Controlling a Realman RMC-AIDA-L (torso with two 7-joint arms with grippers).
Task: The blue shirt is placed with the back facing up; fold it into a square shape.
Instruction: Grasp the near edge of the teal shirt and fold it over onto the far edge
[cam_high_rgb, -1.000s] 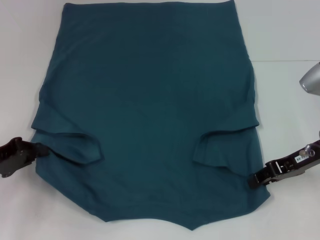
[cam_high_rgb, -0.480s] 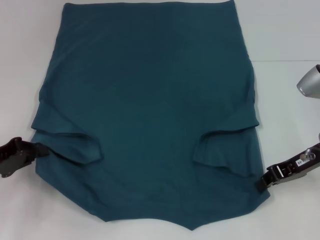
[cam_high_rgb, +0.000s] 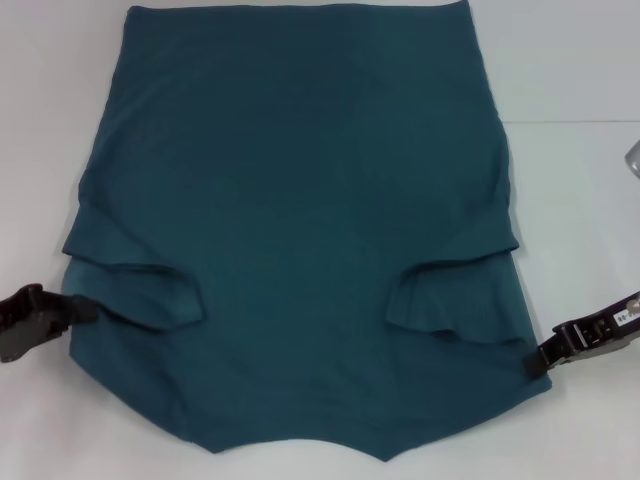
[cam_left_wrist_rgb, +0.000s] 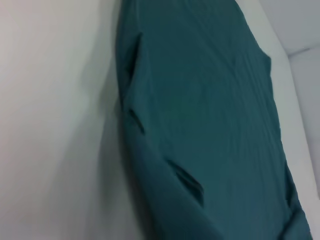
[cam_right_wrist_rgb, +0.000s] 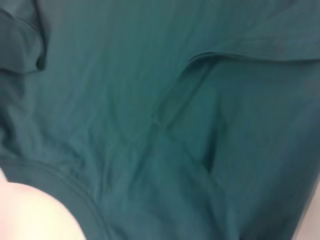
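The blue shirt lies spread on the white table with its plain side up. Both sleeves are tucked in over the body, leaving pleats at mid-left and mid-right. My left gripper sits at the shirt's left edge just below the left pleat, its narrow tip pinched on the cloth. At the lower right edge my right gripper is shut on the fabric too. The left wrist view shows the blue shirt stretching away along the table. Teal cloth of the blue shirt and a hem fill the right wrist view.
White table surface borders the shirt on both sides. A faint seam line crosses the table at the right. A grey part of the right arm shows at the right border.
My right gripper has slid outward and down toward the near right, drawing the shirt's lower right edge with it. The left gripper has dropped slightly toward the near side.
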